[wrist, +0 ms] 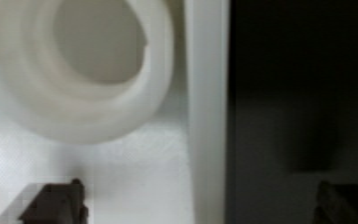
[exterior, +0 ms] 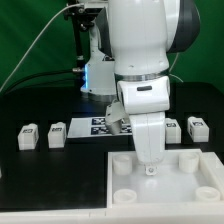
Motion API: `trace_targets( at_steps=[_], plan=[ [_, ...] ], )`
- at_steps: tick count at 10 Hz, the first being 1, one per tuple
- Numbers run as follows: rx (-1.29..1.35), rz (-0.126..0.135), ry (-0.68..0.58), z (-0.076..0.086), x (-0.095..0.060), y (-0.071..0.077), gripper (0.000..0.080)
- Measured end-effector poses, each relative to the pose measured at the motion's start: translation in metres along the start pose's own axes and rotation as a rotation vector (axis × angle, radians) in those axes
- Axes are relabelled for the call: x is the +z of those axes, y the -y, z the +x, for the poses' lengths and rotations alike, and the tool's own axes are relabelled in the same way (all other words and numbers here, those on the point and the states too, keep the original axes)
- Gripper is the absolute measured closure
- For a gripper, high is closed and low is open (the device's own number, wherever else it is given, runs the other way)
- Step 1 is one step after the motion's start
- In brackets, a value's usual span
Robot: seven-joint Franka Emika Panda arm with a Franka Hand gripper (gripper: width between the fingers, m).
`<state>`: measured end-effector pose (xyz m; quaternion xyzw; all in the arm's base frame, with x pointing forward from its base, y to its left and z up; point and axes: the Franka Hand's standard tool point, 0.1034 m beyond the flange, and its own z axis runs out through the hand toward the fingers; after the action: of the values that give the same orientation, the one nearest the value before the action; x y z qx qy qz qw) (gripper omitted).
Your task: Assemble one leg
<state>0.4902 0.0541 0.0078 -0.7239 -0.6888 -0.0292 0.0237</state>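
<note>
My gripper (exterior: 150, 166) points down at the far edge of the large white square piece (exterior: 190, 190) with round corner sockets. In the wrist view my gripper (wrist: 201, 204) is open. One dark fingertip (wrist: 55, 203) is over the white piece and the other is over the black table. The piece's edge (wrist: 208, 120) runs between them, with a round socket (wrist: 87, 70) close by. Nothing is held. Several legs, small white blocks with tags, lie on the table: two at the exterior view's left (exterior: 28, 137) (exterior: 57, 133) and two at its right (exterior: 172, 128) (exterior: 197, 127).
The marker board (exterior: 100, 125) lies on the black table behind the white piece, partly hidden by the arm. A green backdrop and a dark stand with cables stand at the back.
</note>
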Motion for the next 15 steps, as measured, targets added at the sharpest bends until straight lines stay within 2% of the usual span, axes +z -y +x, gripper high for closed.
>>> trace_targets(
  at_steps=[2, 4, 5, 6, 7, 8, 9, 10, 11, 12, 13, 14, 15],
  plan=[
    [0.037, -0.005, 0.0, 0.003, -0.004, -0.001, 0.0151],
    [0.164, -0.04, 0.007, 0.028, -0.04, 0.006, 0.0151],
    [0.198, -0.054, 0.008, 0.044, -0.055, 0.009, 0.0151],
    [0.339, -0.058, 0.005, 0.059, -0.07, 0.01, 0.0151],
    [0.5, -0.076, -0.015, 0.078, -0.074, 0.017, 0.0151],
    [0.598, -0.066, -0.021, 0.095, -0.066, 0.04, 0.0151],
    [0.691, -0.062, -0.022, 0.102, -0.067, 0.04, 0.0151],
    [0.763, -0.082, -0.057, 0.098, -0.066, 0.032, 0.0151],
    [0.895, -0.07, -0.061, 0.097, -0.064, 0.034, 0.0151],
    [0.933, -0.069, -0.064, 0.1, -0.065, 0.034, 0.0151],
    [1.06, -0.059, -0.073, 0.099, -0.063, 0.035, 0.0151],
    [1.252, -0.023, -0.069, 0.101, -0.051, 0.047, 0.0151],
    [1.341, 0.001, -0.055, 0.108, -0.042, 0.058, 0.0151]
  ],
)
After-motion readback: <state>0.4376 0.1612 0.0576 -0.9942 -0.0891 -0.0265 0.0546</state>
